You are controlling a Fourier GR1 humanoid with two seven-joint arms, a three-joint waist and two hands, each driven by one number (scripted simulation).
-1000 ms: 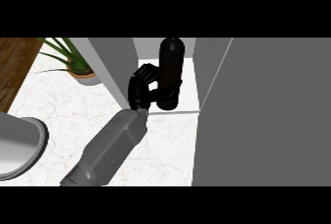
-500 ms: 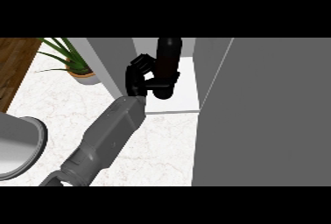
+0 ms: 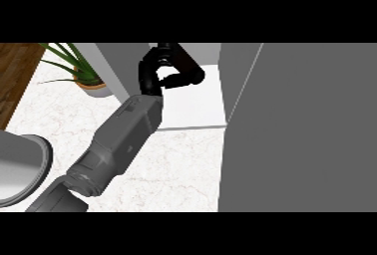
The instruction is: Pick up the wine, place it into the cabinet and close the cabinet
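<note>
The left robot hand (image 3: 150, 74) is curling its fingers and thumb around the dark wine bottle (image 3: 188, 69), pinching it near the top of the view. It is holding the bottle tilted inside the open cabinet (image 3: 195, 107), above the white cabinet floor. The grey forearm is stretching across the marble surface (image 3: 177, 164), beside the cabinet door (image 3: 294, 124) and a potted plant (image 3: 80, 72).

The hand (image 3: 149, 82) hides much of the dark bottle (image 3: 188, 69) behind its curled fingers (image 3: 158, 54), the bottle's top is cut off at the upper middle, and the plant (image 3: 77, 69) at upper left and the grey dish (image 3: 22, 164) at lower left run off the frame.
</note>
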